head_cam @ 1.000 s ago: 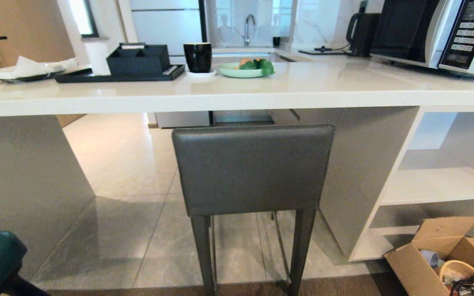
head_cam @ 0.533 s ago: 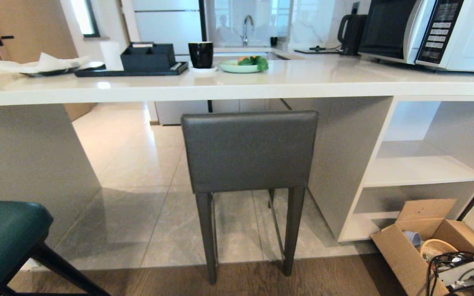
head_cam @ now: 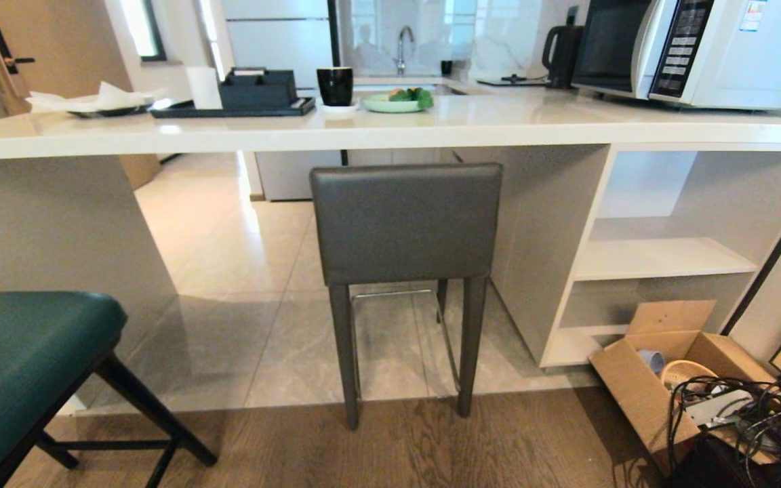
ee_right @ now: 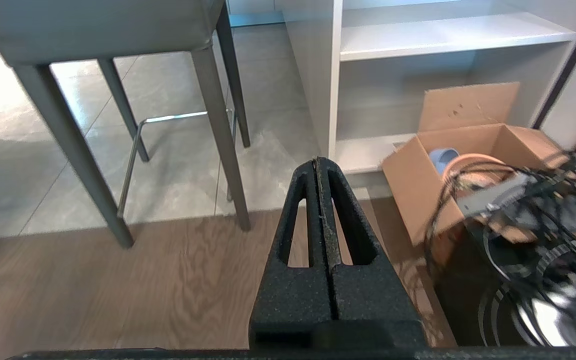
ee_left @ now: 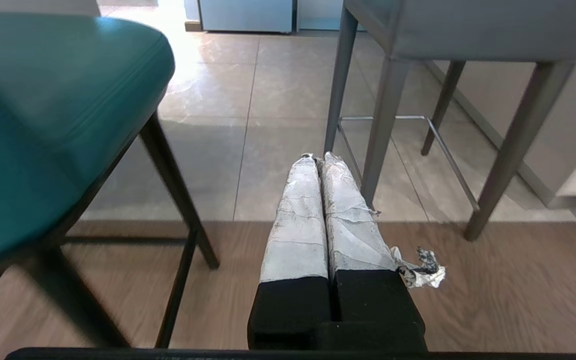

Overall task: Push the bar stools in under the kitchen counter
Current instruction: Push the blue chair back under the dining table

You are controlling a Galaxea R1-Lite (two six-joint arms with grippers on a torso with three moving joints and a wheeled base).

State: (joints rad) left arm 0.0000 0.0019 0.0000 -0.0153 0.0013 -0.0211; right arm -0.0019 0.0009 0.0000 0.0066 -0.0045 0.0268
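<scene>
The dark grey bar stool (head_cam: pixel 407 224) stands in the middle of the head view with its rectangular back just below the edge of the off-white kitchen counter (head_cam: pixel 295 132). Its tapered legs rest near the seam between tile and wood floor. The teal bar stool (head_cam: pixel 21 359) with black legs stands at the near left, out from the counter. Neither arm shows in the head view. My left gripper (ee_left: pixel 318 157), tape-wrapped, is shut and empty, low over the wood floor between the teal stool (ee_left: pixel 43 110) and the grey stool (ee_left: pixel 468 30). My right gripper (ee_right: pixel 316 161) is shut and empty, beside the grey stool's legs (ee_right: pixel 218 135).
An open cardboard box (head_cam: pixel 641 386) with a basket and a tangle of black cables (head_cam: pixel 750 420) sits on the floor at the right, by white open shelves (head_cam: pixel 662 257). On the counter stand a microwave (head_cam: pixel 695 47), a kettle, a black mug (head_cam: pixel 335 85), a green plate and a black tray.
The whole head view has pulled back from the counter: the grey stool looks smaller and farther, and more of the teal stool, wood floor and cables shows. The stools themselves have not moved.
</scene>
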